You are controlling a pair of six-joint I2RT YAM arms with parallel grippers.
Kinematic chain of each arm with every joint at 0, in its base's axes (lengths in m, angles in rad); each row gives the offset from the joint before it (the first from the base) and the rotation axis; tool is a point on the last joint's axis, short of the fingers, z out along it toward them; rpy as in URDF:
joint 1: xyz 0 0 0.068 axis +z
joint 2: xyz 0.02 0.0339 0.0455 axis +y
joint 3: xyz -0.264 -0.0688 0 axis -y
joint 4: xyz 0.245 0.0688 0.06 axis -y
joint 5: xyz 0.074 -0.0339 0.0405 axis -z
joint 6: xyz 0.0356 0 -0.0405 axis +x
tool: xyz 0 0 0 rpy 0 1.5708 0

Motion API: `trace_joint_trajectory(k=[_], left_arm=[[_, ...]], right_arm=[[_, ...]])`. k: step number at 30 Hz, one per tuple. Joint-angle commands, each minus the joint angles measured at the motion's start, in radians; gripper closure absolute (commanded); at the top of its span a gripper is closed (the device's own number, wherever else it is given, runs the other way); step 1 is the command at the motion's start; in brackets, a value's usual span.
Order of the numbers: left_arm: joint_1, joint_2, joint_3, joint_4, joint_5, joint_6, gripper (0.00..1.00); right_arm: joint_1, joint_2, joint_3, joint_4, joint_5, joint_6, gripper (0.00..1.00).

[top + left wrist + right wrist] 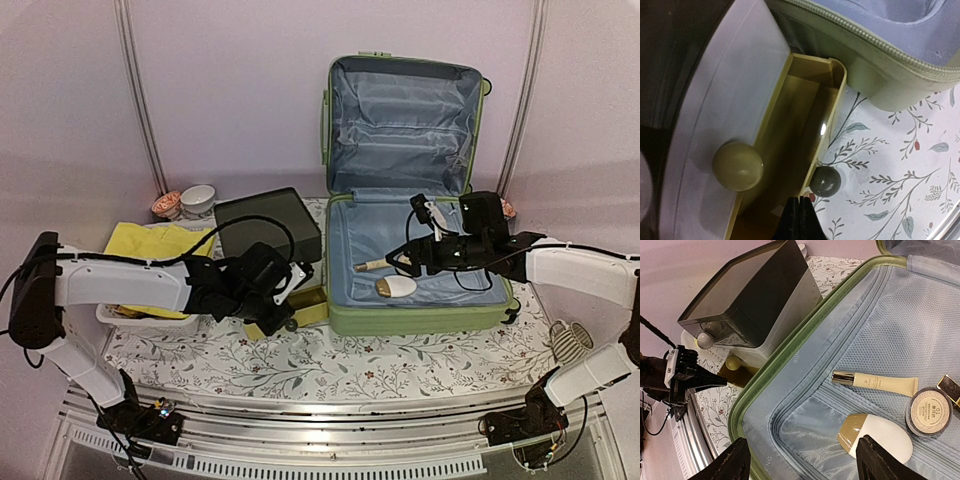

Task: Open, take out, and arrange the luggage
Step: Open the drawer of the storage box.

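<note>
The left arm (120, 283) stretches from its base at the left edge across toward the middle of the floral tablecloth (330, 365), wrist bent down at the front of the dark-lidded drawer box (268, 225). The left gripper (799, 217) has its 2 black fingers pressed together with nothing between them, the tips just beside the round knob (825, 181) of the pulled-out yellow drawer (790, 145); a 2nd, paler knob (737, 166) sits on the white drawer front next to it. Right of the box, touching or nearly touching it, the luggage (420, 320) lies open on the table, its lid standing upright against the back wall and its pale blue lining showing. The right arm (580, 270) comes in from the right with the forearm level over the lower half of the case. The right gripper (804, 442) hangs spread wide above a white bottle with a gold cap (875, 432), holding nothing. Beside the bottle lie a cream tube (875, 383) and a round compact (928, 411) marked "01"; its smaller print is too fine to read. Letters run along the lining's seam, only partly legible.
</note>
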Motion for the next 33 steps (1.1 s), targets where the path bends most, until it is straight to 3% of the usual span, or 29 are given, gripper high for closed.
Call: trace_joint_trajectory(k=[1,8,16,23,26,29,33], left_arm=[[0.012,-0.028,0.028,-0.054,-0.078,0.054,1.00],[0.012,0.050,0.041,-0.182,-0.104,0.109,1.00],[0.056,0.082,0.023,-0.160,-0.108,0.182,1.00],[0.162,0.071,-0.011,-0.137,0.031,0.278,1.00],[0.188,0.072,-0.003,-0.143,0.046,0.297,0.91],[0.199,0.063,0.009,-0.146,0.071,0.307,0.73],[0.210,0.057,0.014,-0.161,0.075,0.334,0.70]], right_arm=[[-0.005,-0.024,0.023,-0.023,0.016,-0.020,0.26],[-0.006,-0.008,0.036,-0.023,0.014,-0.024,0.26],[-0.005,-0.008,0.042,-0.027,0.012,-0.022,0.26],[-0.006,-0.006,0.046,-0.030,0.007,-0.022,0.26],[-0.006,-0.003,0.051,-0.032,0.006,-0.022,0.26],[-0.004,-0.002,0.054,-0.033,0.004,-0.021,0.26],[-0.005,-0.001,0.057,-0.035,0.003,-0.022,0.26]])
